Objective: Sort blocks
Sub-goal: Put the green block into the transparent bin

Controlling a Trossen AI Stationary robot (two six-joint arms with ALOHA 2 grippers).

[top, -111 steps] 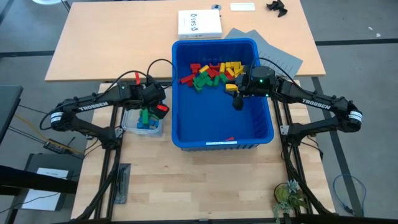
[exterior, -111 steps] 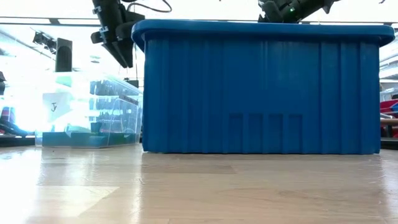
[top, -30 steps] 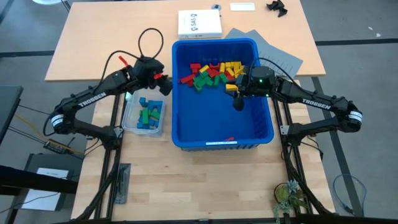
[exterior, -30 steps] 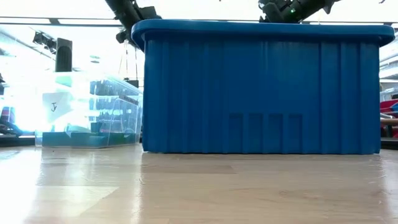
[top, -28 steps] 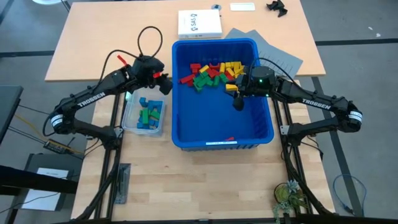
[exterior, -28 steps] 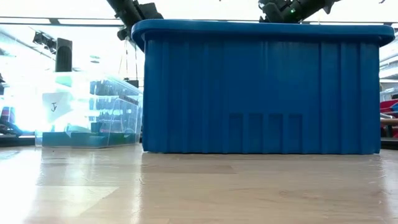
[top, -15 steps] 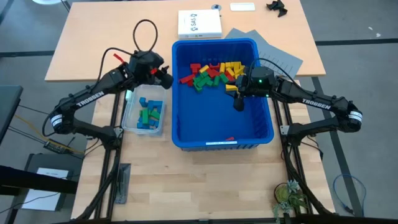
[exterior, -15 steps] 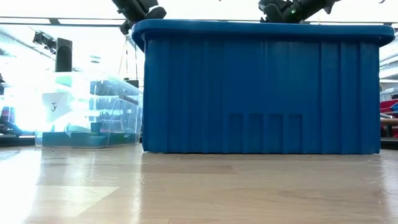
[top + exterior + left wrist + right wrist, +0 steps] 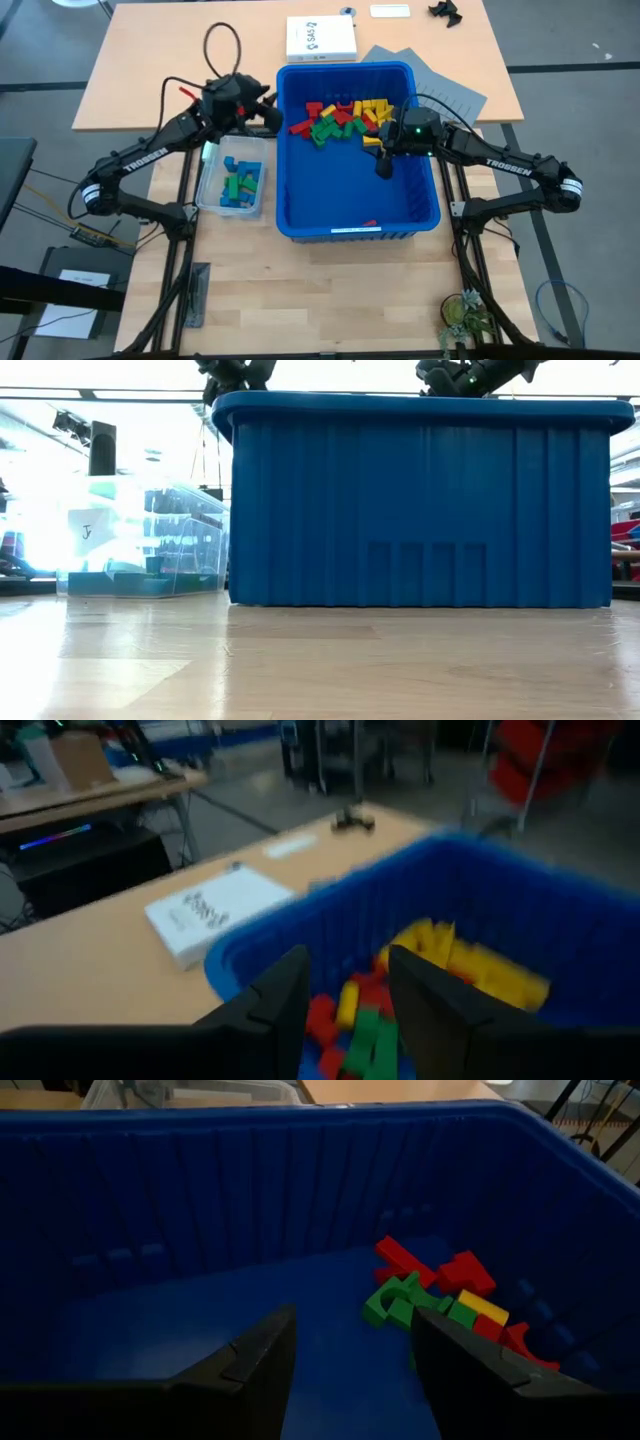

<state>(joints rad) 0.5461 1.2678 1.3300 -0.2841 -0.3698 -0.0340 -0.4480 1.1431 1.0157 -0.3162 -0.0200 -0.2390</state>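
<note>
I see the left end effector (image 9: pixel 268 112) over the far left rim of the blue bin (image 9: pixel 300 215), fingers (image 9: pixel 285 995) parted, nothing between them. Right end effector (image 9: pixel 382 165) hangs inside the bin near its right wall, likewise spread and empty. The blocks (image 9: pixel 340 118) sit heaped at the bin's far end; more blocks, blue and green, lie in the clear tub (image 9: pixel 208 195) on the counter (image 9: pixel 320 290) left of the bin
</note>
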